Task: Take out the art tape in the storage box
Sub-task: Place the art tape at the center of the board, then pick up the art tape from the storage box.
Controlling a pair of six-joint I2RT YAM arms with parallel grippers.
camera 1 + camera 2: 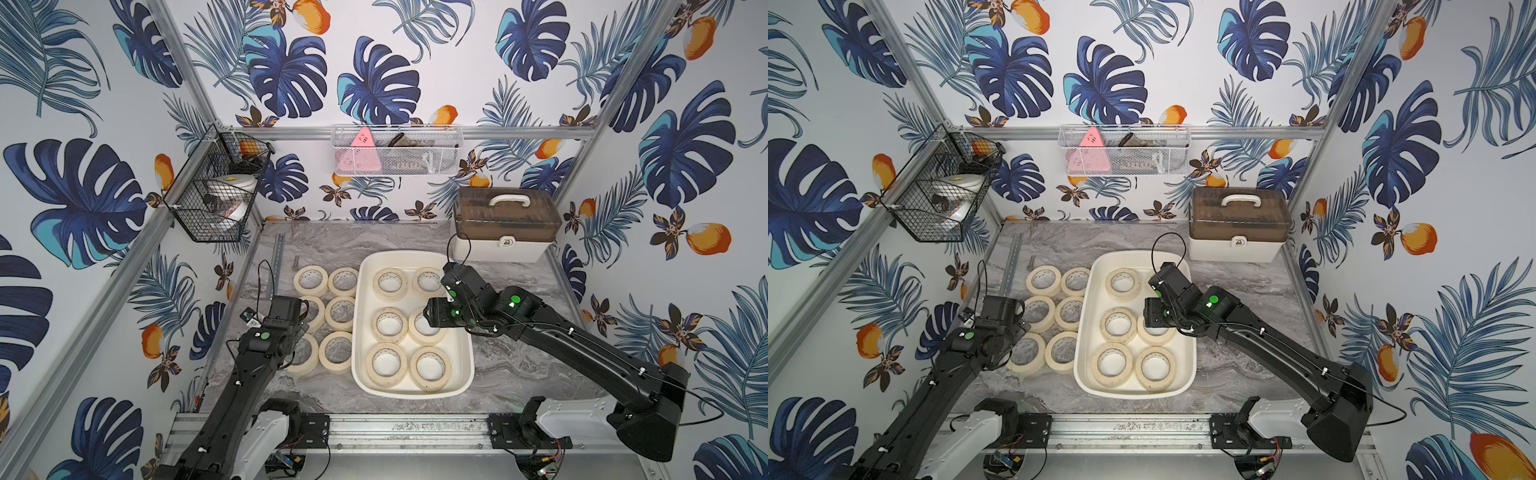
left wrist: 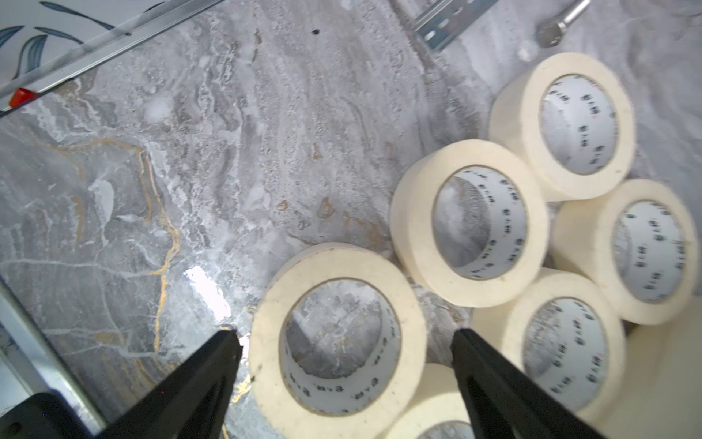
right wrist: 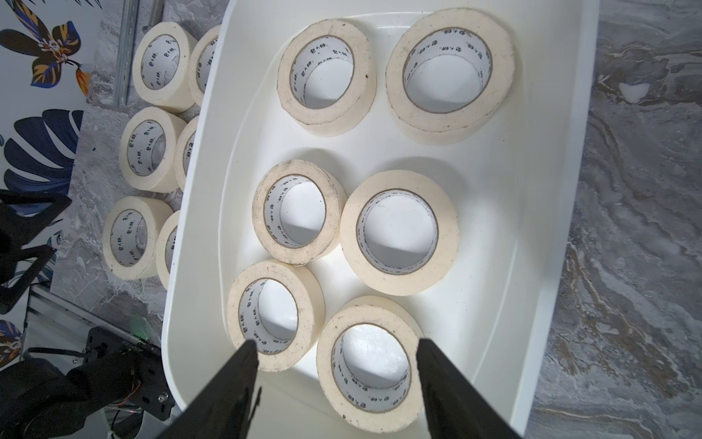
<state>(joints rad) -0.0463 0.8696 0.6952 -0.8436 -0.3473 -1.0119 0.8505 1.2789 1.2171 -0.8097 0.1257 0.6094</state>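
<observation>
The storage box (image 1: 415, 392) (image 1: 1133, 392) sits mid-table and holds several art tape rolls (image 1: 390, 365) (image 3: 399, 232) lying flat in two columns. Several more rolls (image 1: 336, 353) (image 2: 471, 228) lie on the marble left of it. My left gripper (image 2: 345, 334) is open low over the table, its fingers on either side of the front-left loose roll (image 2: 338, 342) and apart from it. In both top views the left wrist (image 1: 266, 336) hides those fingers. My right gripper (image 3: 336, 344) (image 1: 430, 316) hovers open above the box's right column with nothing between its fingers.
A brown-lidded case (image 1: 505, 224) with a white handle stands at the back right, close behind the box. A metal rail (image 1: 277, 253) and a bolt (image 1: 296, 262) lie at the back left. A black wire basket (image 1: 216, 187) and a white mesh basket (image 1: 395, 153) hang on the walls.
</observation>
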